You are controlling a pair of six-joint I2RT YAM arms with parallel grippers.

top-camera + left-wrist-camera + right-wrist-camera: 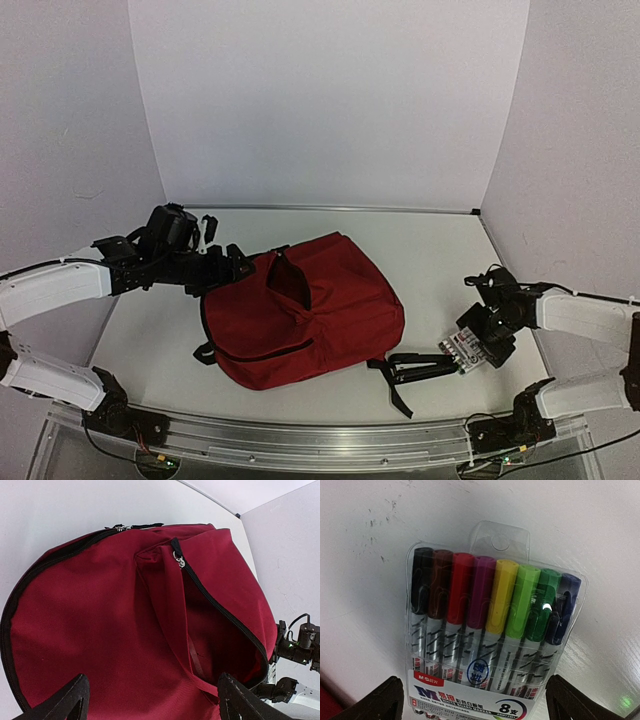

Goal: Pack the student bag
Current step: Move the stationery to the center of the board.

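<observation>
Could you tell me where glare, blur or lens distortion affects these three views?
Top external: the wide lens bows the front rail, and the marker pack is too small to read. Left wrist: even light, the student bag sharp. Right wrist: a white glare spot on the pack's plastic over a green cap, print otherwise legible.

Matt red cloth student bag, glossy clear plastic marker pack

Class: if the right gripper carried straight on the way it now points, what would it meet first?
The right gripper would probably meet the marker pack lying on the table, framed between its open fingers; how far off it is remains unclear.
</observation>
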